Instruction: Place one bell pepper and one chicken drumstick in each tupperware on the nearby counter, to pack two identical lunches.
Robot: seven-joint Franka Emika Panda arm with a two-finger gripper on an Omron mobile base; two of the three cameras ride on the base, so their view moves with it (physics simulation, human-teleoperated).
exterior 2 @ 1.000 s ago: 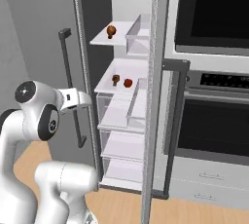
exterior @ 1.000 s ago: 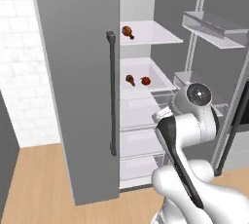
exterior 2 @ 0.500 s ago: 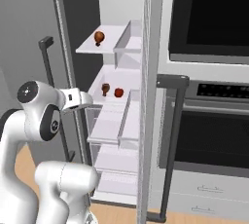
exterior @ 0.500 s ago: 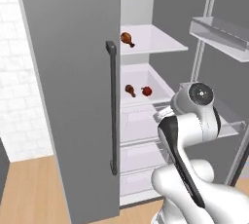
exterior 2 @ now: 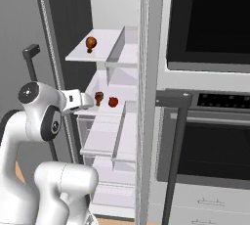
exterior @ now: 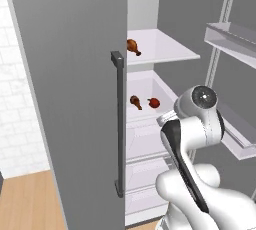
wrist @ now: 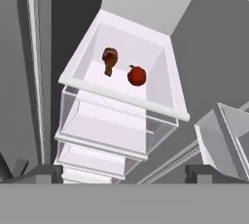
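Inside the open fridge, a brown chicken drumstick (exterior: 133, 47) lies on the upper white shelf. On the shelf below, a second drumstick (exterior: 135, 101) lies beside a red bell pepper (exterior: 154, 103). The hand view looks down on that pair, the drumstick (wrist: 110, 60) left of the pepper (wrist: 137, 76). My gripper (wrist: 112, 173) is open with nothing between its fingers, held short of that shelf's front rim. From the right base view, the hand (exterior 2: 78, 100) points toward the drumstick (exterior 2: 99, 97) and pepper (exterior 2: 113, 102). The tupperware and the counter are out of view.
The grey fridge door with its dark handle (exterior: 119, 124) stands close on the left. Door bins (exterior: 235, 39) hang on the right. Clear drawers (wrist: 107, 130) stack below the shelf. A wall oven (exterior 2: 210, 23) with a light grey handle (exterior 2: 176, 146) is right of the fridge.
The base has driven closer to the fridge, so the whole scene has grown and shifted in both base views. The food has not moved. The gripper stays open.
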